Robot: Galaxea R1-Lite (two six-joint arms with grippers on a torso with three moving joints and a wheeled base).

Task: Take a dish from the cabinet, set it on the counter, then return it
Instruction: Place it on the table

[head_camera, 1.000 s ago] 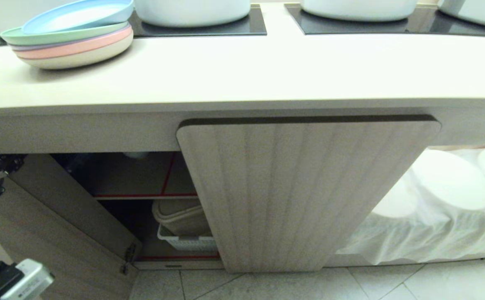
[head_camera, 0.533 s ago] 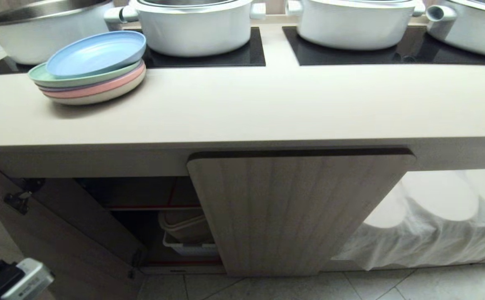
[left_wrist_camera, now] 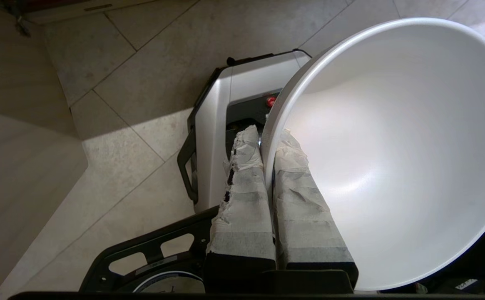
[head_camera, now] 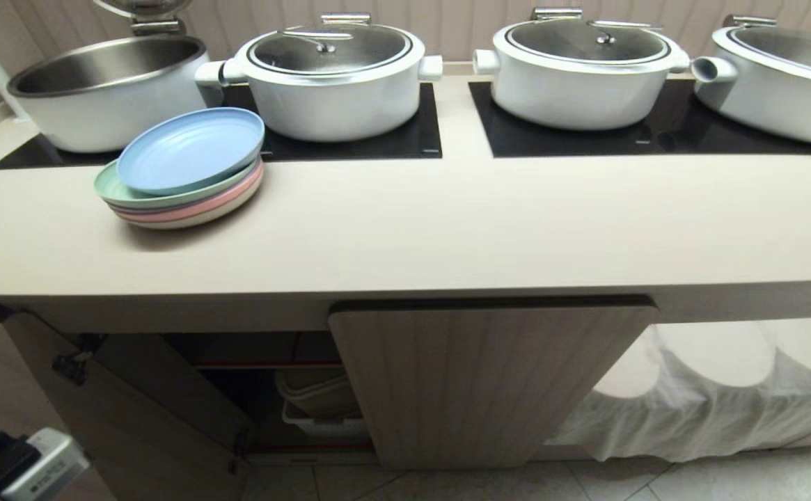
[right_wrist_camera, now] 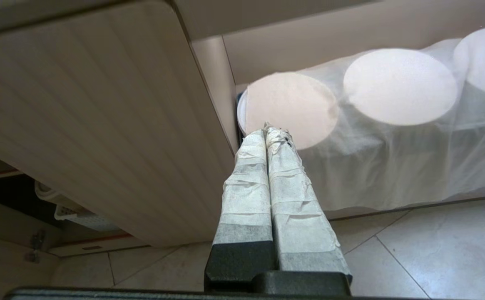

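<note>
Cream counter [head_camera: 405, 236] stands bare at centre. Left gripper [left_wrist_camera: 267, 137], low over the floor, pinches the bowl [left_wrist_camera: 392, 154] by its rim: rigid, glossy, breakable, probably slippery. Right gripper [right_wrist_camera: 269, 131] closed, empty.

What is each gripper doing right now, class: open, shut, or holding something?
Left gripper: shut on the rim of the white bowl.
Right gripper: shut, holding nothing.

Pastel plates [head_camera: 186, 167], lidded pots [head_camera: 328, 80]

Four pots [head_camera: 335, 83], several dishes [left_wrist_camera: 392, 150]
</note>
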